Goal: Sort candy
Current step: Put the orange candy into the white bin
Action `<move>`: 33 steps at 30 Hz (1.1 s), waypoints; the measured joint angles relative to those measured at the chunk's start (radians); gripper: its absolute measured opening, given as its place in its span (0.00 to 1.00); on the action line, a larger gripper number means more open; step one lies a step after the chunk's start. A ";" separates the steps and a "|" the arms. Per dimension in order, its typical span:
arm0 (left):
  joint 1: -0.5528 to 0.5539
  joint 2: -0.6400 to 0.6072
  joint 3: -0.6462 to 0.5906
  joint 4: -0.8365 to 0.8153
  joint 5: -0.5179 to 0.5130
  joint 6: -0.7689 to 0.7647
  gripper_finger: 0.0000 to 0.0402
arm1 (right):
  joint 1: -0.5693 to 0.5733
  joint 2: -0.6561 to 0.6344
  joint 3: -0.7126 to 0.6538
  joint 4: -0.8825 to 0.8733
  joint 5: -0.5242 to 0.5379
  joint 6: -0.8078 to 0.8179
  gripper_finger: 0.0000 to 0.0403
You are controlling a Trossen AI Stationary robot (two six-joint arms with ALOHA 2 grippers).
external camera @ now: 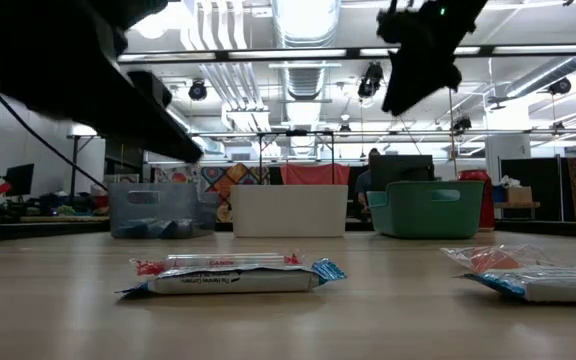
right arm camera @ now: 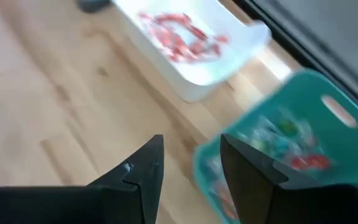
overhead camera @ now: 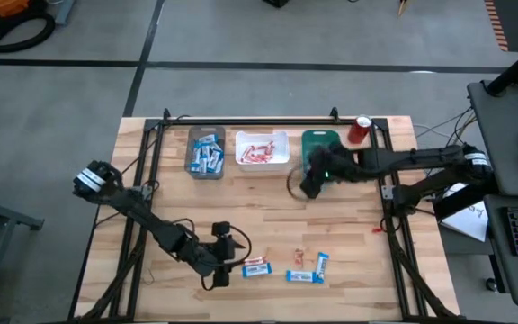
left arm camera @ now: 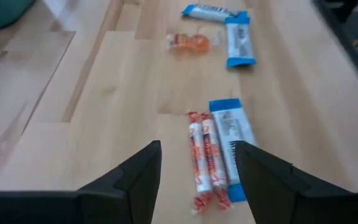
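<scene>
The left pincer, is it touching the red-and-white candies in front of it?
Apart. In the left wrist view the left pincer stands open, and the red-and-white candies lie on the wood between its fingers with bare table showing on the left and a blue-wrapped bar on the right.

I can't make out the blurred contents of the teal bin (right arm camera: 303, 124), and the rightmost candy (external camera: 543, 275) runs off my low view's edge.

Left tool (left arm camera: 197, 174) hangs low at the near side, fingers apart; right tool (right arm camera: 191, 168) raised at the far right, fingers apart.
</scene>
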 joint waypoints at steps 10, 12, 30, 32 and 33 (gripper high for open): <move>0.012 0.176 0.000 0.118 -0.058 0.008 0.41 | 0.275 0.010 -0.001 0.096 0.151 0.067 0.37; 0.017 0.192 0.000 0.120 -0.062 0.009 0.40 | 0.305 0.011 -0.002 0.104 0.170 0.093 0.37; 0.025 0.170 -0.001 0.112 -0.006 0.116 0.39 | 0.418 0.090 -0.007 0.129 0.203 0.282 0.37; 0.029 0.157 -0.001 0.098 -0.005 0.149 0.39 | 0.423 0.092 -0.007 0.129 0.202 0.302 0.37; 0.030 0.153 -0.002 0.099 -0.002 0.161 0.39 | 0.428 0.095 -0.007 0.130 0.203 0.319 0.37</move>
